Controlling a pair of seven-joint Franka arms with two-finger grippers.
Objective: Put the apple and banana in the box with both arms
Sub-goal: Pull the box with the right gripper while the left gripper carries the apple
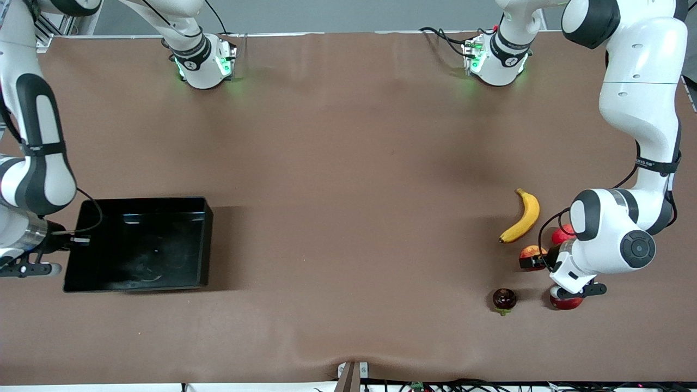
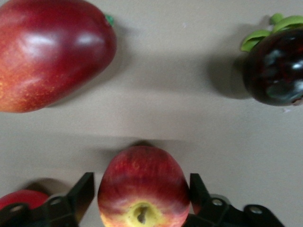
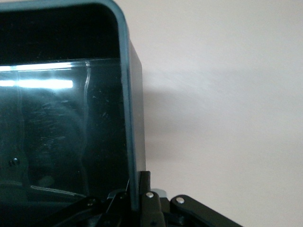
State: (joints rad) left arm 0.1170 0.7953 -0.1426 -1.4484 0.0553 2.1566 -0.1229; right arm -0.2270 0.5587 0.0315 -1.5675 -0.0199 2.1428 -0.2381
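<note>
Black box bare inside, right tool clamped on its wall; left tool wide around apple

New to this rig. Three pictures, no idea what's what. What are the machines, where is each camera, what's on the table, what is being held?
Two white robot arms work at a brown table; each ends in a two-finger gripper. The wide picture comes from a high camera facing the robots. The other two come from cameras on the arms' wrists.

On the table: a shallow black box toward the right arm's end. Toward the left arm's end lie a banana, an apple, a red round fruit, a red mango-like fruit and a dark purple fruit.

The left gripper is down around the apple, a finger on each side; whether they press on it yet I cannot tell. The right gripper is shut on the box's wall. Nothing is in the box so far.
</note>
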